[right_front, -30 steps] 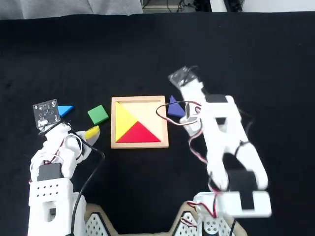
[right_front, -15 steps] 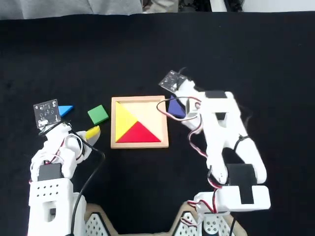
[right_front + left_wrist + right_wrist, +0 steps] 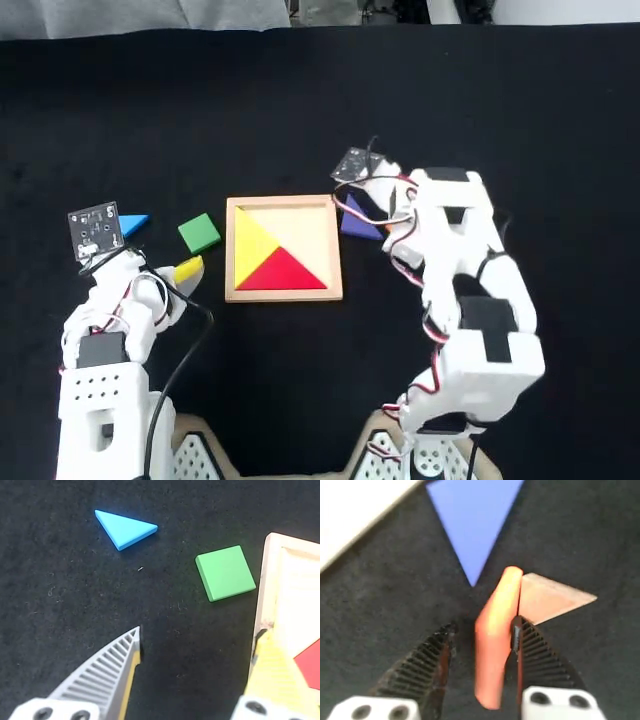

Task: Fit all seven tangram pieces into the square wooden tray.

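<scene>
The square wooden tray (image 3: 284, 294) holds a yellow triangle (image 3: 252, 245) and a red triangle (image 3: 285, 270). A dark blue triangle (image 3: 356, 224) (image 3: 472, 520) lies just right of the tray. My right gripper (image 3: 374, 208) (image 3: 484, 625) is down beside it, open. An orange piece (image 3: 495, 650) stands tilted on edge between its fingers, touching one finger with a gap to the other. A light blue triangle (image 3: 134, 222) (image 3: 125, 528) and a green square (image 3: 199, 233) (image 3: 225, 572) lie left of the tray. My left gripper (image 3: 180, 275) (image 3: 199, 634) hovers open and empty near them.
The table is covered in black cloth (image 3: 300, 110). The tray's rim (image 3: 263, 580) is close to one of my left gripper's fingers. The far half of the table is bare cloth.
The right arm has stretched forward and turned its wrist, bringing its gripper down beside the dark blue triangle. The left arm has stayed still.
</scene>
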{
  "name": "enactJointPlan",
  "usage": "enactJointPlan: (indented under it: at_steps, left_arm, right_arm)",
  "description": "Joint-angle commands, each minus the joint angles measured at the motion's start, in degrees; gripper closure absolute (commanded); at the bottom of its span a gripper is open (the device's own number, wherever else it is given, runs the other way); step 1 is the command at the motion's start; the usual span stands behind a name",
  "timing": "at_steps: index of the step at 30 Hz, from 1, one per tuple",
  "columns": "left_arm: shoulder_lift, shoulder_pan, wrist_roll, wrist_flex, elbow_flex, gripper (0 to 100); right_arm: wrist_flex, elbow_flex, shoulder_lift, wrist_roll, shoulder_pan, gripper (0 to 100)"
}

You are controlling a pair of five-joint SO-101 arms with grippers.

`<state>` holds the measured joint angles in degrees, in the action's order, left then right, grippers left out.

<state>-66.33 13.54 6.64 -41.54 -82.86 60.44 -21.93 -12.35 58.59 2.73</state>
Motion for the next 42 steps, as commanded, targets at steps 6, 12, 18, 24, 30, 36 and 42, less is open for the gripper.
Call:
enactJointPlan:
  at_steps: [6,12,18,24,30,36,42]
  left_arm:
    - [-0.7,-0.8,0.2,1.1,-0.1,65]
    - [-0.7,-0.8,-0.9,1.1,0.0,65]
    - [-0.7,-2.9,-2.3,0.7,-0.1,65]
    - [-0.7,-2.8,-2.3,0.8,-0.1,65]
    - [-0.7,-2.8,-2.3,0.7,-0.1,65]
    - [-0.7,-2.9,-2.3,0.7,-0.1,65]
    - [-0.7,-2.8,-2.3,0.6,-0.2,65]
  right_arm:
    - [0.2,3.8,-0.1,0.8,1.4,85.2]
    - [0.2,3.9,0.0,4.6,1.7,96.6]
    - [2.5,5.4,3.0,4.6,2.1,98.1]
    - [17.0,9.8,14.1,1.6,-1.1,98.8]
    - [21.6,7.8,18.6,-17.4,-8.4,98.7]
    - [22.0,10.6,14.8,-34.0,-15.5,98.7]
    - [21.7,18.1,9.0,-49.8,-24.1,98.7]
